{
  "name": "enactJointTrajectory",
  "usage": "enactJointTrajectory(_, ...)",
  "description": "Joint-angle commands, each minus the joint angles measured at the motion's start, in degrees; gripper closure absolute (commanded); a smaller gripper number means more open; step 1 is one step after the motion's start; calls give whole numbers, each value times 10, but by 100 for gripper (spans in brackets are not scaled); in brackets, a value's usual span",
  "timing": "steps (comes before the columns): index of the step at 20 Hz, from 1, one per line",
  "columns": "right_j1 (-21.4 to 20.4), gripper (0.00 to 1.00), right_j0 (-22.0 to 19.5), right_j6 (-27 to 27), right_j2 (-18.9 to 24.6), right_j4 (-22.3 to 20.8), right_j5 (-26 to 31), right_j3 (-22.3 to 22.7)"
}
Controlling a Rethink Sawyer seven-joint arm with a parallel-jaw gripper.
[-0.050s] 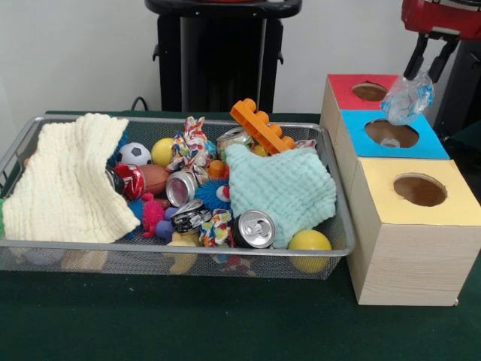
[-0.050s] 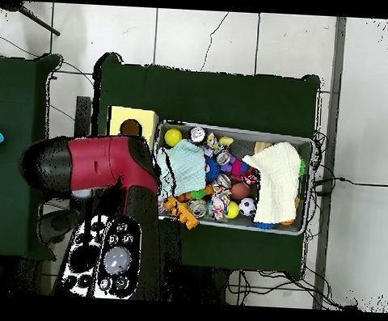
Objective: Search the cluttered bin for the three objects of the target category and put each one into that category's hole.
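Note:
My gripper (image 1: 422,77) hangs at the upper right of the front view, shut on a crushed clear plastic bottle (image 1: 408,98). The bottle dangles just above the round hole (image 1: 391,133) in the blue-topped box (image 1: 428,144), over the hole's far right rim. Something pale shows inside that hole. The wire bin (image 1: 173,247) on the left holds crushed cans (image 1: 253,229), balls, rope toys and two cloths. In the overhead view the red arm (image 2: 108,164) covers the gripper and most of the boxes.
A red-topped box (image 1: 347,84) stands behind the blue one and a yellow-topped box (image 1: 451,197) in front, each with a hole. A cream cloth (image 1: 71,180) and a mint cloth (image 1: 282,188) cover parts of the bin. An orange block (image 1: 254,120) sticks up above the bin's contents.

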Motion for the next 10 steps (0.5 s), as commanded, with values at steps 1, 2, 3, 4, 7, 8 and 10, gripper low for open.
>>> enactJointTrajectory(1, 26, 100, -17, 100, 3, 5, -39, 60)
enactJointTrajectory(2, 26, 100, -17, 99, 4, 6, -42, 62)
enactJointTrajectory(3, 27, 100, -18, 99, 4, 7, -43, 62)
enactJointTrajectory(4, 28, 100, -17, 100, 4, 7, -45, 62)
enactJointTrajectory(7, 31, 100, -18, 98, 6, 9, -53, 63)
enactJointTrajectory(8, 32, 100, -19, 98, 7, 10, -57, 64)
enactJointTrajectory(10, 34, 100, -19, 100, 8, 13, -58, 63)
